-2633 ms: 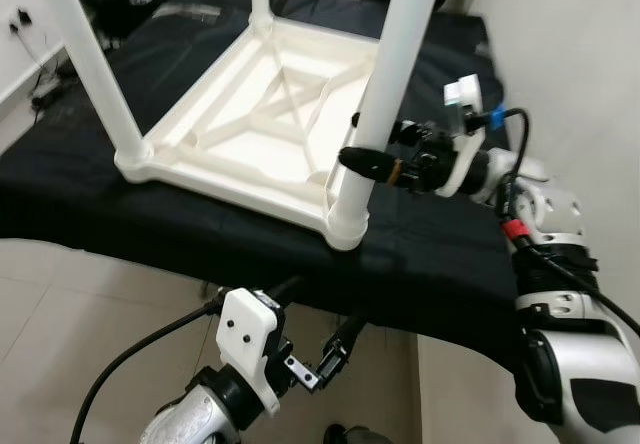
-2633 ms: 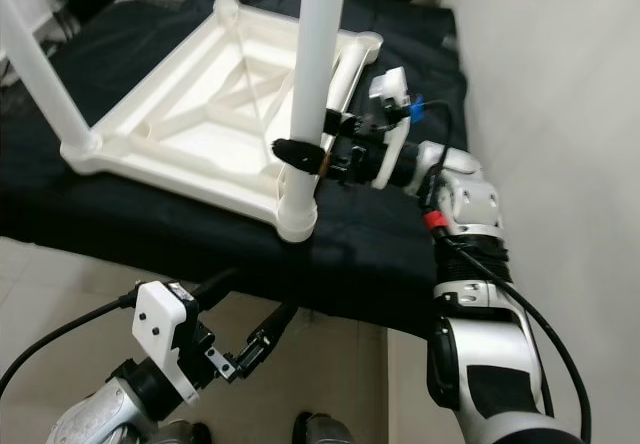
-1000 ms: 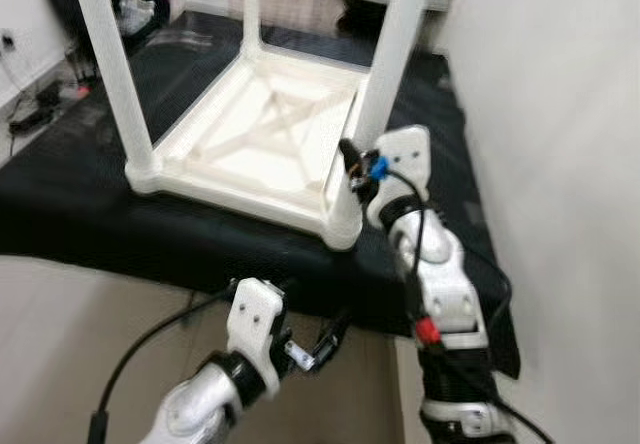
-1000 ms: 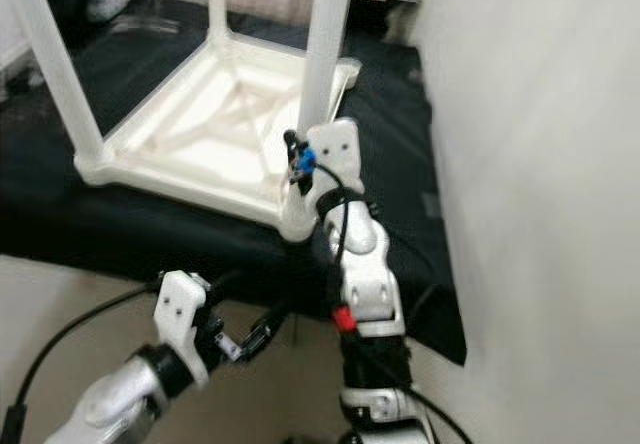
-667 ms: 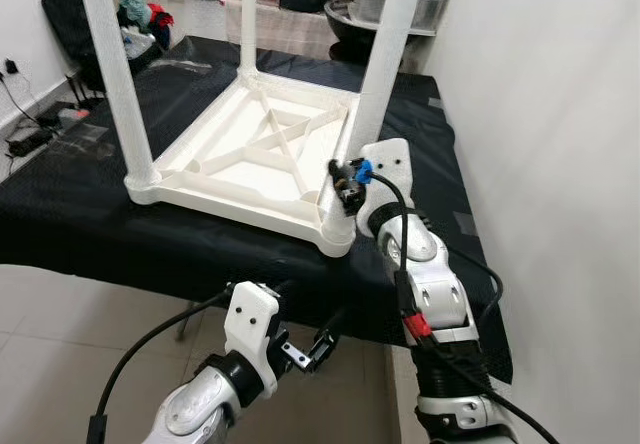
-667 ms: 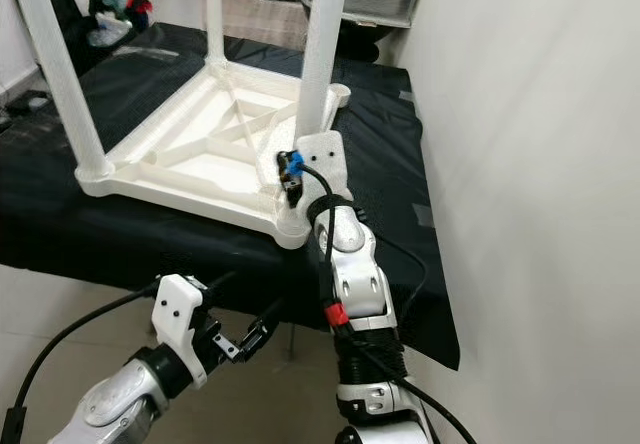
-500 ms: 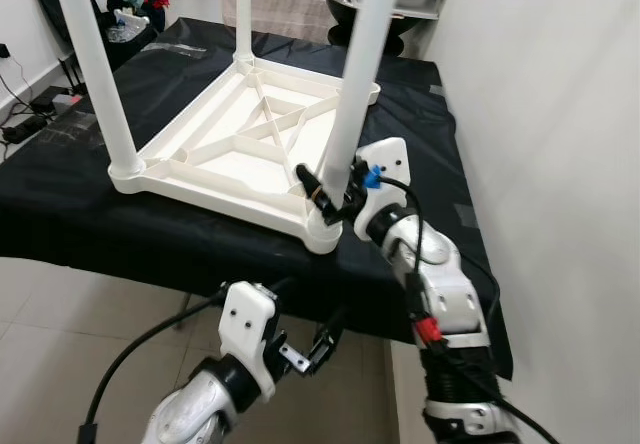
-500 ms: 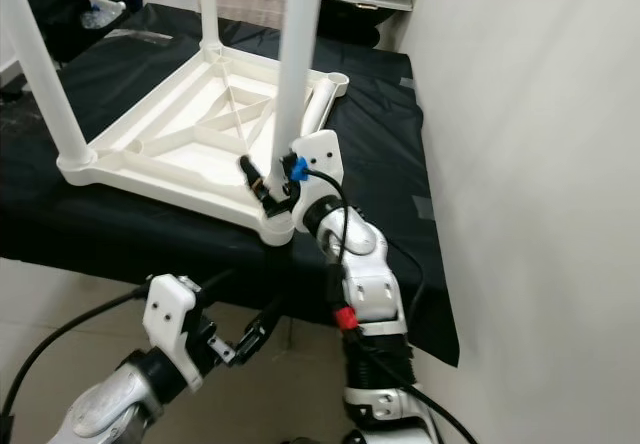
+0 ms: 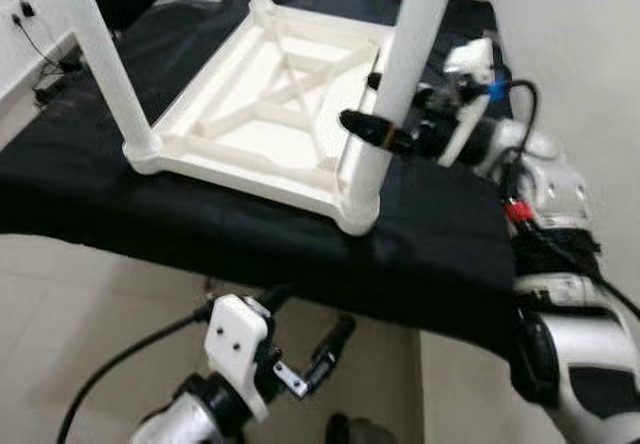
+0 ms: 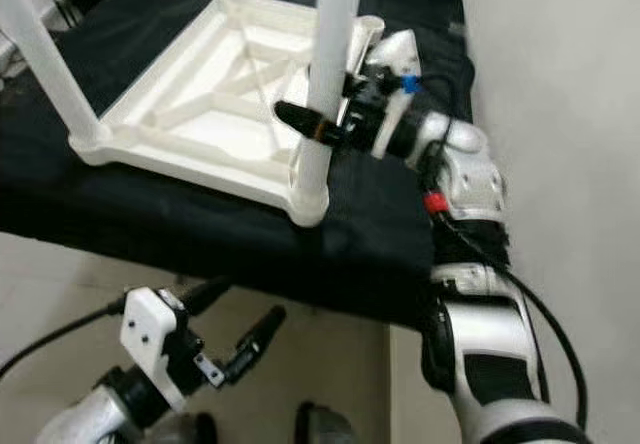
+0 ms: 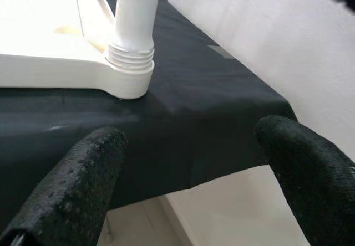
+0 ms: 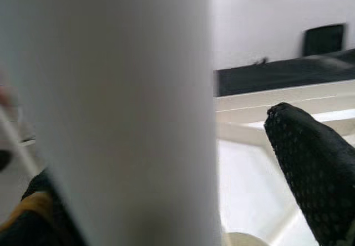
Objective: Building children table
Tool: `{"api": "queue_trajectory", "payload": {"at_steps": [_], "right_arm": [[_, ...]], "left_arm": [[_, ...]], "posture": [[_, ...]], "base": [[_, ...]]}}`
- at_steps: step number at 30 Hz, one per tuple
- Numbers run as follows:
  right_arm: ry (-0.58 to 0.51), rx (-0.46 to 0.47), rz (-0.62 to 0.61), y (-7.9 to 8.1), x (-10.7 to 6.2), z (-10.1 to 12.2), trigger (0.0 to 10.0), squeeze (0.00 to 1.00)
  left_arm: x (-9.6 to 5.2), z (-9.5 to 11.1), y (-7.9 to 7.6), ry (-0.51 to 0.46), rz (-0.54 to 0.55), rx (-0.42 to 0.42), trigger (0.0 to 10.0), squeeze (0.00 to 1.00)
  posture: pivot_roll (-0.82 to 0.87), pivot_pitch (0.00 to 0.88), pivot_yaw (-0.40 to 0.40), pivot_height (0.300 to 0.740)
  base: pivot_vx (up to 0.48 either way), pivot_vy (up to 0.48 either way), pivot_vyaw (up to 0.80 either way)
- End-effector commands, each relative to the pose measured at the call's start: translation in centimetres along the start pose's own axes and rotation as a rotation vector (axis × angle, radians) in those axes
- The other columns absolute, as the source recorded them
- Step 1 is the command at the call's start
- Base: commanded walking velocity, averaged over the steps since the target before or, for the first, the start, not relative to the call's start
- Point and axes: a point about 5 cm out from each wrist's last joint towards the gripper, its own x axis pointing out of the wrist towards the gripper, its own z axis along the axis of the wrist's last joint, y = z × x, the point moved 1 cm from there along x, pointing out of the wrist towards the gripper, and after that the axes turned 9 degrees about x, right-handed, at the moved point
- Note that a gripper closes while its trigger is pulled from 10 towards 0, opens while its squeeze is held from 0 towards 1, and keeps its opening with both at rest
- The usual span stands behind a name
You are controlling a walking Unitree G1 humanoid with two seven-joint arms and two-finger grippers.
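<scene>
A white plastic children's table (image 9: 270, 84) is laid upside down on a black cloth-covered surface (image 9: 440, 244), with its round white legs pointing up. The nearest white leg (image 9: 395, 84), standing in the corner socket close to the cloth's front edge, is between the right gripper's open fingers: one black finger (image 9: 365, 126) is seen in front of the leg and the other behind it. The left gripper (image 9: 310, 359) is held in front of the cloth's edge and above the beige tiled floor (image 9: 60, 304), with its two fingers spread apart and nothing between them.
</scene>
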Motion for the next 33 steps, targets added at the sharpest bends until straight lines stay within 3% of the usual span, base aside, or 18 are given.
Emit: {"api": "queue_trajectory", "payload": {"at_steps": [1, 2, 3, 5, 10, 11, 12, 18, 19, 20, 21, 31, 33], "right_arm": [[0.007, 0.0, 0.073, 0.3, -0.1, 0.3, 10.0, 1.0], [0.007, 0.0, 0.073, 0.3, -0.1, 0.3, 10.0, 1.0], [0.032, 0.017, 0.196, 0.7, -0.1, 0.8, 10.0, 1.0], [0.023, 0.013, 0.312, 1.0, 0.2, 2.2, 10.0, 1.0], [0.002, -0.003, 0.378, 1.0, 0.8, 3.3, 10.0, 1.0], [0.006, -0.016, 0.388, 1.0, 1.0, 3.5, 10.0, 0.62], [-0.003, -0.023, 0.397, 0.9, 1.1, 3.8, 10.0, 0.0], [-0.023, -0.037, 0.397, 0.8, 1.2, 4.5, 10.0, 0.0], [-0.025, -0.045, 0.394, 0.7, 1.2, 4.6, 9.4, 0.0], [-0.025, -0.045, 0.394, 0.7, 1.2, 4.6, 9.4, 0.0], [-0.036, -0.054, 0.386, 0.6, 1.0, 4.8, 0.0, 0.0], [-0.051, -0.085, 0.332, -0.2, -0.8, 5.5, 0.0, 0.0], [-0.002, -0.148, 0.249, -0.8, -2.4, 5.1, 0.0, 0.0]], "left_arm": [[-0.4, -0.1, -0.4, 0.03, -0.007, 0.004, 10.0, 0.0], [-0.4, -0.1, -0.4, 0.03, -0.007, 0.004, 10.0, 0.0], [-0.6, 0.1, -0.7, 0.034, -0.009, 0.0, 10.0, 0.0], [-0.9, 0.5, -1.3, 0.04, -0.011, -0.007, 10.0, 0.0], [-1.2, 0.8, -1.6, 0.046, -0.012, -0.011, 10.0, 0.0], [-1.2, 0.9, -1.7, 0.049, -0.011, -0.013, 10.0, 0.0], [-1.3, 1.0, -1.8, 0.051, -0.011, -0.014, 10.0, 0.0], [-1.5, 1.2, -2.0, 0.057, -0.009, -0.017, 10.0, 0.0], [-1.5, 1.3, -2.0, 0.059, -0.008, -0.017, 10.0, 0.0], [-1.5, 1.3, -2.0, 0.059, -0.008, -0.017, 10.0, 0.0], [-1.5, 1.3, -2.0, 0.06, -0.008, -0.017, 10.0, 0.0], [-1.1, 1.3, -1.7, 0.062, -0.006, -0.012, 10.0, 0.0], [-0.7, 1.0, -1.4, 0.057, 0.001, -0.009, 10.0, 0.0]], "posture": [[0.11, 0.294, -0.079, 0.74], [0.11, 0.294, -0.079, 0.74], [0.12, 0.303, -0.08, 0.74], [0.13, 0.317, -0.082, 0.74], [0.13, 0.324, -0.081, 0.74], [0.14, 0.329, -0.081, 0.74], [0.14, 0.333, -0.082, 0.74], [0.15, 0.336, -0.082, 0.74], [0.15, 0.336, -0.082, 0.74], [0.15, 0.336, -0.082, 0.74], [0.15, 0.337, -0.081, 0.74], [0.13, 0.31, -0.082, 0.74], [0.08, 0.28, -0.099, 0.74]], "base": [[0.0, 0.0, 0.0], [0.0, 0.0, 0.0], [0.0, 0.0, 0.0], [0.0, 0.0, 0.0], [0.0, 0.0, 0.0], [0.0, 0.0, 0.0], [0.0, 0.0, 0.0], [0.0, 0.0, 0.0], [0.0, 0.0, 0.0], [0.0, 0.0, 0.0], [0.0, 0.0, 0.0], [0.0, 0.0, 0.0], [0.0, 0.0, 0.0]]}}
